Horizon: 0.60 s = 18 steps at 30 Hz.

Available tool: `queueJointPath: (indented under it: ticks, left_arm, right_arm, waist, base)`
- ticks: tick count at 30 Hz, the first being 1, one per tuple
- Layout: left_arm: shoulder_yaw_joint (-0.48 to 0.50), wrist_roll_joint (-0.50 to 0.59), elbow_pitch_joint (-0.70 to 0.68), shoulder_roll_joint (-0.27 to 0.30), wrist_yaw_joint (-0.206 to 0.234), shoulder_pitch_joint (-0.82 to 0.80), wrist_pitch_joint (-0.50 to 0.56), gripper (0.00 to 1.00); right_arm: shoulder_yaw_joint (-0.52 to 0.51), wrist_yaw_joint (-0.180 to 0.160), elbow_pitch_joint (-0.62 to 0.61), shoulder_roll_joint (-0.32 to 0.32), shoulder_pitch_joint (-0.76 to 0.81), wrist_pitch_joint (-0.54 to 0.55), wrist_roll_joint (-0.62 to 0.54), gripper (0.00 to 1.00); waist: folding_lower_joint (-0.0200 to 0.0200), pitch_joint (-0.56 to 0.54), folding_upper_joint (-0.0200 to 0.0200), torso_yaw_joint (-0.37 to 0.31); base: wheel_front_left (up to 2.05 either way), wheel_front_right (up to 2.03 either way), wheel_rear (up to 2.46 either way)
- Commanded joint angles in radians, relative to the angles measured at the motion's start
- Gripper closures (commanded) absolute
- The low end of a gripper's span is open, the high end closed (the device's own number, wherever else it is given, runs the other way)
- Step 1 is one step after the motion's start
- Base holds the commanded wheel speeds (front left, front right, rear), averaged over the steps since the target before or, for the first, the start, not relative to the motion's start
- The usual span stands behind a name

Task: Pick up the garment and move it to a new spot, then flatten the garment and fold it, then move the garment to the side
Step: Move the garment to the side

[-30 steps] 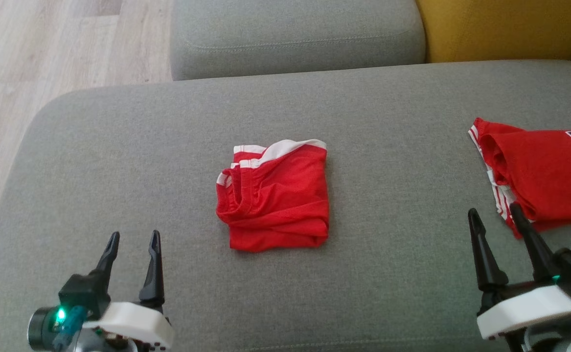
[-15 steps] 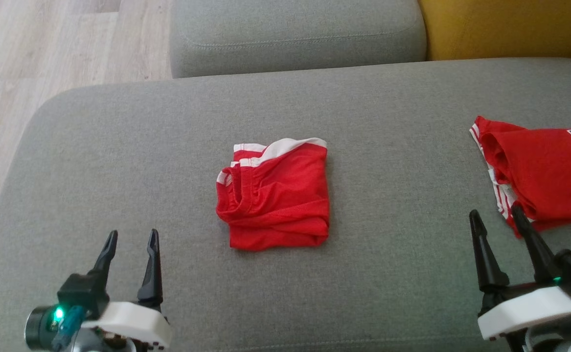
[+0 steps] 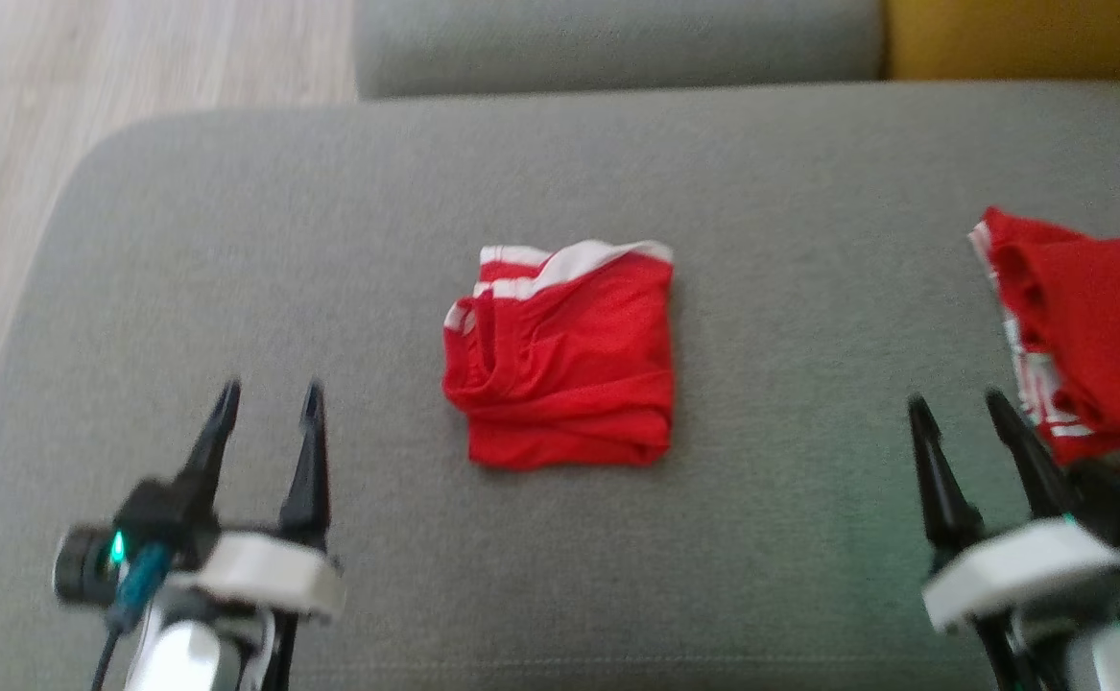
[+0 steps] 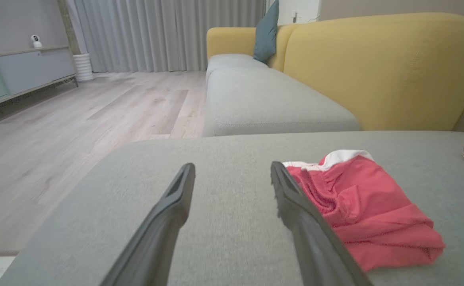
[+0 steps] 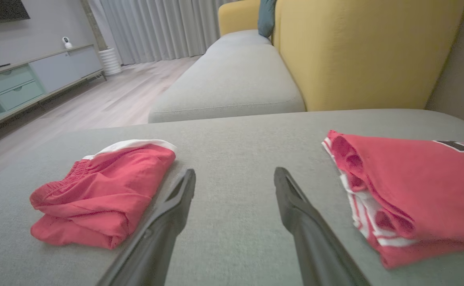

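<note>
Camera shifted, view blurred; folded red shorts (image 3: 564, 355) unmoved on sofa (image 3: 329, 240); left gripper (image 3: 271, 391), right gripper (image 3: 956, 399) both still wide, empty

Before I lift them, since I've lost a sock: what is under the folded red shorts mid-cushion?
The red shorts lie directly on the grey cushion; bare upholstery shows all around them. Anything beneath or inside the folds is covered.

Garment (image 3: 564, 365): thin red mesh cloth, matt. Cushion (image 3: 329, 240): grey woven fabric.
</note>
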Motion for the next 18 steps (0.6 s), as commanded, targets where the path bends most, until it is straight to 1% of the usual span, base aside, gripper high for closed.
queueJointPath:
  ticks: [1,6,11,15,18]
  left_arm:
    - [0.027,0.014,-0.025,0.012,-0.009,-0.090,-0.019,0.00]
    - [0.011,0.016,-0.001,-0.012,-0.030,-0.171,-0.046,0.00]
    - [0.004,0.023,0.023,-0.038,-0.044,-0.222,-0.061,0.00]
    - [0.007,0.034,0.028,-0.050,-0.051,-0.237,-0.064,0.00]
    - [0.019,0.040,0.022,-0.055,-0.058,-0.235,-0.064,0.00]
  right_arm:
    - [0.039,0.004,-0.003,-0.013,-0.104,0.003,0.008,0.00]
    - [0.110,0.004,0.148,-0.016,-0.240,0.000,0.029,0.00]
    - [0.191,0.004,0.332,-0.003,-0.369,-0.013,0.058,0.00]
    - [0.241,0.004,0.478,0.014,-0.446,0.009,0.108,0.00]
    - [0.269,0.004,0.567,0.024,-0.488,0.054,0.144,0.00]
  waist:
    - [0.0000,0.058,0.0000,0.045]
    - [0.0000,0.128,0.0000,0.103]
    - [0.0000,0.160,0.0000,0.150]
    - [0.0000,0.165,0.0000,0.171]
    - [0.0000,0.165,0.0000,0.178]
  base:
    - [0.00,0.00,0.00]
    - [0.00,0.00,0.00]
    - [0.00,0.00,0.00]
    - [0.00,0.00,0.00]
    - [0.00,0.00,0.00]
